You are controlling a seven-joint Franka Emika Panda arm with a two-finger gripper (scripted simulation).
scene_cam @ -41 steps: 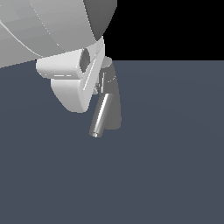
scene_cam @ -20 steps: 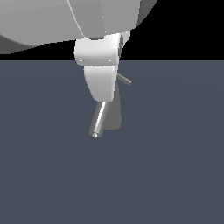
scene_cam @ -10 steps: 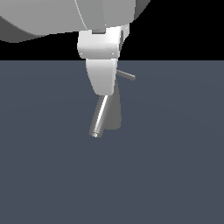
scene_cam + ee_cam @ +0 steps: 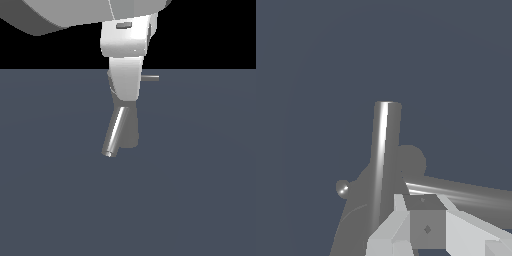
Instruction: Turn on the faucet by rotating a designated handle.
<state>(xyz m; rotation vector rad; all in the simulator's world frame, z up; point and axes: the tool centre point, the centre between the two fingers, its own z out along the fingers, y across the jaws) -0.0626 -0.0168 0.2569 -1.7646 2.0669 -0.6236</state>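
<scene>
Floor (image 4: pixel 200 190) is flat slate grey and the only thing around; nothing lies on it that I can see. Gripper (image 4: pixel 127 95) is the big white block, coming down from above and covering the faucet (image 4: pixel 131 131) top in the exterior view. Faucet body stands right under the jaws, its shiny spout (image 4: pixel 115 132) slanting down and away below them. Handle (image 4: pixel 151 78), thinnest item, pokes out sideways from behind the gripper at about jaw level, toward the exterior view's right. In the wrist view a bright rod (image 4: pixel 466 194) runs close beside a white finger (image 4: pixel 426 225); contact unclear. Jaws: I cannot tell if spread or closed, the fingers are seen edge-on. Judgement: I'm mid-push on the handle. To do it well, I'd keep the finger flat against the rod, sweep around the cap axis, stay level. Main obstruction is the spout and the body itself; the gripper also blocks my view of the cap.
</scene>
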